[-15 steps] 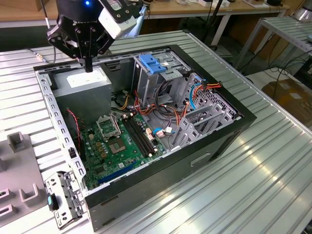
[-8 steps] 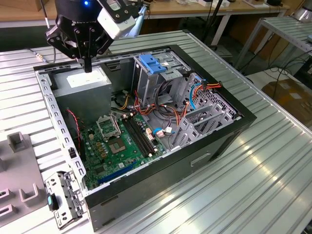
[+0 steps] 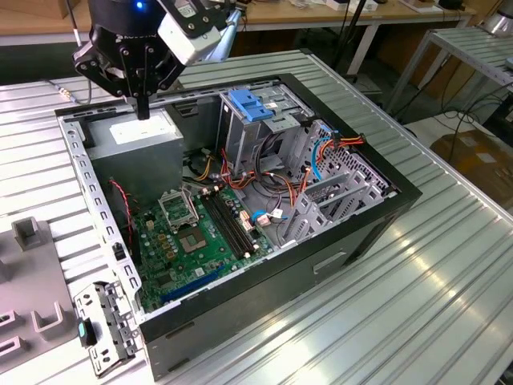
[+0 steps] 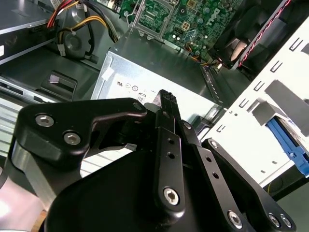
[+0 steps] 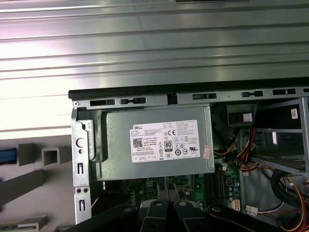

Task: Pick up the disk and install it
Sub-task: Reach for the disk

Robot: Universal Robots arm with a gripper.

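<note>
Of the disk (image 5: pixel 6 155), a blue plastic edge is visible in the first wrist view. It stands in a grey fixture (image 5: pixel 54 155) on the ribbed metal table (image 5: pixel 145 48), outside the computer case (image 3: pixel 264 321) and well apart from the gripper (image 3: pixel 143 112). In the second wrist view the same blue edge (image 4: pixel 289 147) appears beyond the perforated side rail (image 4: pixel 251 96) of the case. The label is hidden, so I cannot tell exactly how the disk lies.

The gripper hangs above the grey power supply box (image 3: pixel 136 138), which sits in the far corner of the open case, at the exterior view's left. Its two black fingers (image 4: pixel 166 125) are pressed together with nothing between them. The tips point down at the white sticker (image 3: pixel 132 132) on the box — near it, but whether they touch it I cannot tell.

Lower in the case lies the green motherboard (image 3: pixel 200 233), with coloured cables (image 3: pixel 232 180) beside it. A blue ribbed latch (image 3: pixel 252 104) rests on the drive cage (image 3: pixel 256 132) — to the exterior view's right of the gripper.
</note>
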